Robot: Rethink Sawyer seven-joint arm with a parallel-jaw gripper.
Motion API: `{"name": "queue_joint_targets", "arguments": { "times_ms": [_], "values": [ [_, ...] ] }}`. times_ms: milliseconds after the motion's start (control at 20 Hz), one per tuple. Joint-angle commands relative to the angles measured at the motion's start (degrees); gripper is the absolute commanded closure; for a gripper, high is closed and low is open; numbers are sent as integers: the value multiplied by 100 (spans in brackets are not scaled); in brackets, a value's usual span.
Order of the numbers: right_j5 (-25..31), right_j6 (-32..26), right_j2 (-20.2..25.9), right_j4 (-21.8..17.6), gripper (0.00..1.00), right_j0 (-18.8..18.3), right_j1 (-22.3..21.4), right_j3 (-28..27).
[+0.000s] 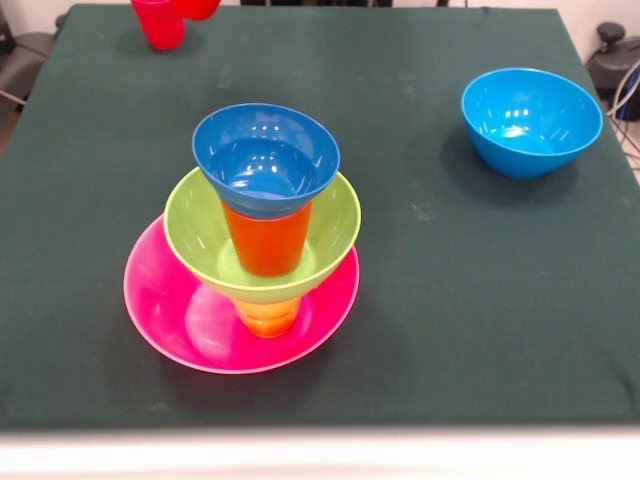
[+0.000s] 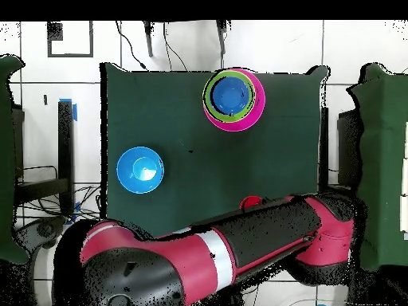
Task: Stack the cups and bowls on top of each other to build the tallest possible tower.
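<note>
The tower stands near the front of the table. From the bottom it is a wide pink bowl (image 1: pixel 165 310), a yellow cup (image 1: pixel 268 317), a lime green bowl (image 1: pixel 195 225), an orange cup (image 1: pixel 268 245) and a small dark blue bowl (image 1: pixel 265 160) on top, open side up. From overhead the tower (image 2: pixel 231 97) shows as nested rings. A light blue bowl (image 1: pixel 530 120) stands alone at the right and also shows in the overhead view (image 2: pixel 140 170). A red cup (image 1: pixel 160 25) stands at the far left edge, with another red piece (image 1: pixel 195 8) beside it cut off by the picture's top. The gripper shows in neither view.
The red and black arm (image 2: pixel 239 247) lies folded across the table's base side, far from the tower. A bit of red (image 2: pixel 251 202) peeks out from its edge. The dark green table cloth (image 1: pixel 430 300) covers the table. Cables and floor tiles surround it.
</note>
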Motion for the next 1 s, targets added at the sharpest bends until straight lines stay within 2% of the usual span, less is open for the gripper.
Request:
{"name": "queue_joint_targets", "arguments": {
  "times_ms": [50,250,1000],
  "values": [
    [-26,1778,1252,-157,100,6,-12,-698],
    [124,1777,1339,-42,100,31,-10,-698],
    [294,2125,1335,-37,100,63,19,-901]
  ]
}}
